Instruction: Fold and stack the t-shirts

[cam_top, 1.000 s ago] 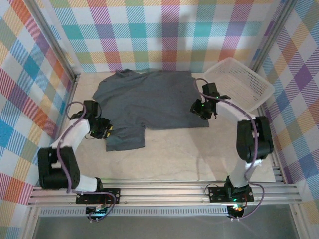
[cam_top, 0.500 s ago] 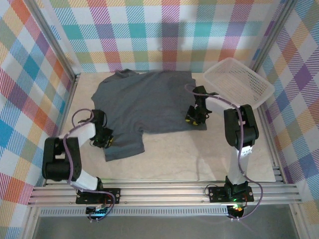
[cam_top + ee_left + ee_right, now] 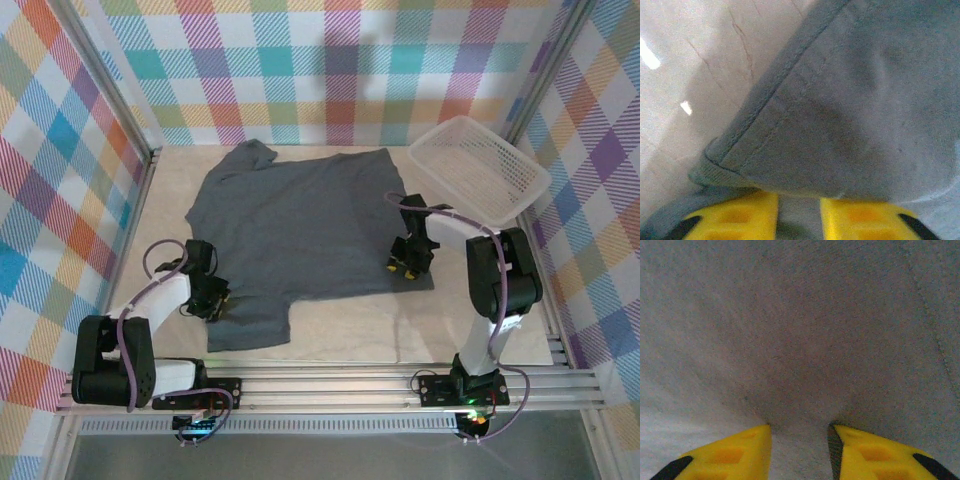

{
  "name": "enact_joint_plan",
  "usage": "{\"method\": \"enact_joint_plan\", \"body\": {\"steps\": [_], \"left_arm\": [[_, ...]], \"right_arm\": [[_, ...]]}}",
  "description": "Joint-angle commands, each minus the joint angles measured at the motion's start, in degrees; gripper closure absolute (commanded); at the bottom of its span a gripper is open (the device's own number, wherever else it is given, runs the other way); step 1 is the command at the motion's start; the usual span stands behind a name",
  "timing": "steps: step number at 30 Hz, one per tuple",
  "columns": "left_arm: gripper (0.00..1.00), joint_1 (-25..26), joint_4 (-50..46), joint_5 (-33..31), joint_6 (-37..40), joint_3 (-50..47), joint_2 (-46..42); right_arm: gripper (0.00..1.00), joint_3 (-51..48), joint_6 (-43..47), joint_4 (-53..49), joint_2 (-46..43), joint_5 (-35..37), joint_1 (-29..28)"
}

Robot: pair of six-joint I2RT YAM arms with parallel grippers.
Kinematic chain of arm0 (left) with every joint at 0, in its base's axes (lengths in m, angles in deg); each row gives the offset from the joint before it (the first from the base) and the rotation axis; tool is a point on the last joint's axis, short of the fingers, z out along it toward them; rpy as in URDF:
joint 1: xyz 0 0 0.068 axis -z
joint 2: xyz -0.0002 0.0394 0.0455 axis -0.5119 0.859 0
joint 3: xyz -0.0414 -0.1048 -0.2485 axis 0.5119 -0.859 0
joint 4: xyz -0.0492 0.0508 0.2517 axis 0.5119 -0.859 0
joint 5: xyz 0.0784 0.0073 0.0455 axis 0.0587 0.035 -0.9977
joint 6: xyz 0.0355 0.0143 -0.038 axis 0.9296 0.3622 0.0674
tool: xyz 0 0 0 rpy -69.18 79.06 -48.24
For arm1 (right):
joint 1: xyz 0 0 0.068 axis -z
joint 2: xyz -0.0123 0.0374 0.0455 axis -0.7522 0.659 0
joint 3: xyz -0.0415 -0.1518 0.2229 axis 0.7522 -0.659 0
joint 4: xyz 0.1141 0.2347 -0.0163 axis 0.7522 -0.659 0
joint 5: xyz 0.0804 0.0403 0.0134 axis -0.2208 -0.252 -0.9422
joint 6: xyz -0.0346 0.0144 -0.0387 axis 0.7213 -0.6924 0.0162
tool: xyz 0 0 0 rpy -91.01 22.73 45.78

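Spread flat on the counter (image 3: 420, 320), left of the basket (image 3: 480, 165): grey t-shirt (image 3: 300, 220). Right end effector open over its basket-side hem. Left end effector (image 3: 799, 202) open too, over the cloth.

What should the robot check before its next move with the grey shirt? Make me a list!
1. The t-shirt is spread out on the table: ok.
2. Cloth sits between the fingers of the left gripper: ok.
3. That pinch is firm: no, the gripper is open.
4. The right gripper is pinching cloth: no, it is open.
5. The basket is apart from the shirt: ok.
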Motion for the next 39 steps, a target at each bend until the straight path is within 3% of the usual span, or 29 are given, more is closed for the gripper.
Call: {"method": "enact_joint_plan", "body": {"steps": [1, 6, 12, 16, 26, 28, 33, 36, 39], "left_arm": [[0.54, 3.4, -14.2, -6.0, 0.2, 3.6, -3.5], [0.51, 8.7, -27.6, -9.1, -3.9, 4.0, -13.0], [0.55, 12.3, -31.8, -5.8, -5.7, -1.8, -20.5], [0.58, 12.8, -28.4, -5.3, -4.3, -3.2, -19.9], [0.53, 13.0, -11.6, -3.1, -1.5, -8.2, -7.4], [0.58, 13.1, -9.7, -3.3, -2.0, -9.4, -5.6], [0.83, 13.1, -7.0, -4.9, -2.0, -10.4, -4.6], [0.98, 13.3, -10.7, -6.1, -2.1, -8.9, -7.2], [1.00, 13.6, -17.9, -7.3, -3.0, -6.2, -12.5]], "right_arm": [[0.57, -0.7, 1.4, 0.9, -2.4, 0.0, 0.4], [0.53, 3.8, 4.8, -2.2, -6.5, -0.3, 0.3], [0.52, 2.2, 3.5, -4.5, -12.3, -4.9, -0.3], [0.52, -1.6, 1.3, -4.0, -16.2, -7.0, -1.6], [0.51, -6.8, 0.3, -4.7, -20.5, -7.9, -1.7], [0.51, -7.1, 0.1, -4.7, -21.0, -7.7, -1.6], [0.51, -8.9, -1.0, -3.9, -22.0, -7.0, -1.6], [0.52, -10.0, -2.0, -4.6, -22.8, -3.4, -1.5], [0.53, -11.5, -4.8, -6.1, -24.3, 1.4, 0.3]]}}
